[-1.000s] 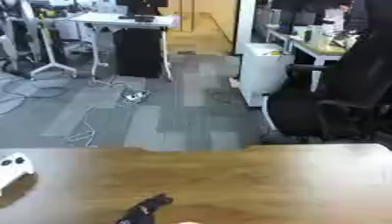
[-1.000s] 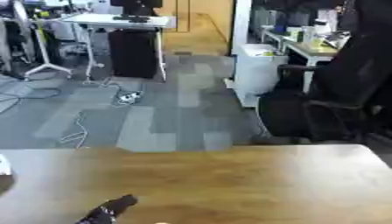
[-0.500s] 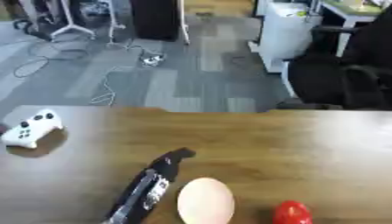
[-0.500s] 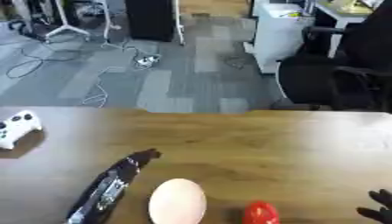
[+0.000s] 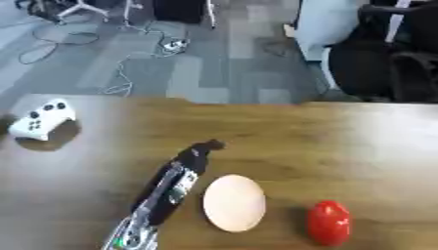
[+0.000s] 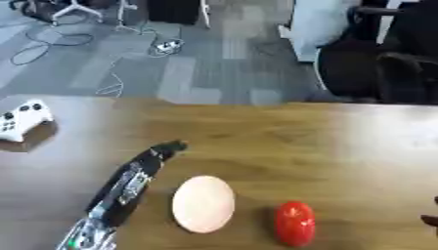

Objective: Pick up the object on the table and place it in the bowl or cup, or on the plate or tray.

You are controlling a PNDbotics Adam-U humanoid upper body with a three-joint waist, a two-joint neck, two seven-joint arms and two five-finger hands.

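Note:
A red rounded object [image 5: 329, 222] lies on the wooden table [image 5: 342, 141] near the front. Just left of it sits a pale peach oval plate [image 5: 233, 202] with nothing on it. My left arm comes in from the lower left, and my left hand [image 5: 198, 152] lies stretched over the table just up and left of the plate, apart from it and the red object. It is too blurred to read. At the right edge a dark sliver of my right hand [image 6: 431, 218] shows, well to the right of the red object.
A white game controller [image 5: 39, 120] lies at the table's left side. Beyond the far edge are grey carpet [image 5: 180, 73] with cables, a black office chair [image 5: 385, 63] and a white cabinet [image 5: 329, 24].
The whole picture has shifted as the head tilted down: plate, red object and controller now sit higher in view. The left arm keeps its place beside the plate.

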